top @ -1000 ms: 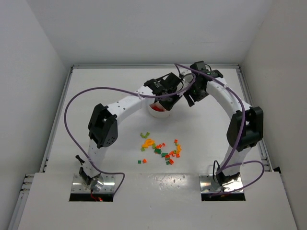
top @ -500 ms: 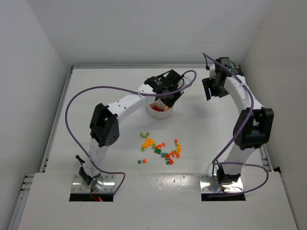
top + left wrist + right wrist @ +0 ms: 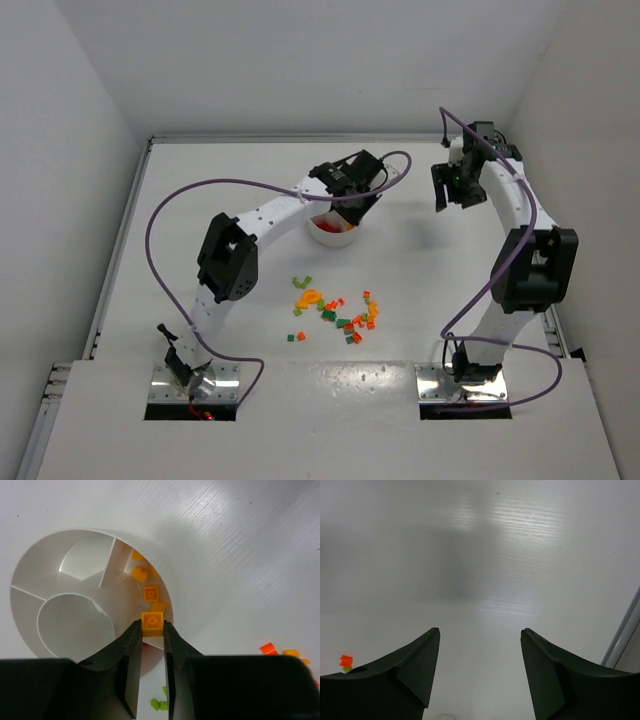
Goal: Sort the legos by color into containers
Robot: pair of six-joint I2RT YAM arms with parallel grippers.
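My left gripper (image 3: 152, 625) is shut on a small orange brick (image 3: 152, 620), held just over the outer rim of the white dish (image 3: 60, 547). It hangs above a wedge compartment that holds several orange bricks (image 3: 150, 593). The round hub (image 3: 75, 625) lies left of my fingers. In the top view the dish (image 3: 331, 236) sits mid-table with the left gripper (image 3: 357, 206) over its right side, and loose legos (image 3: 335, 310) in red, orange and green lie scattered nearer the bases. My right gripper (image 3: 480, 630) stands open and empty over bare table, far right of the dish (image 3: 446, 190).
Green bricks (image 3: 161, 704) and an orange-red one (image 3: 268, 648) lie on the table near the dish. A red brick (image 3: 346, 660) shows at the right wrist view's left edge. The table's raised edge rail (image 3: 625, 630) runs close on the right. Purple cables (image 3: 200, 190) loop over both arms.
The right arm has swung away from the dish to the far right of the table, jaws open. The left gripper has stayed over the dish, still shut on the orange brick.
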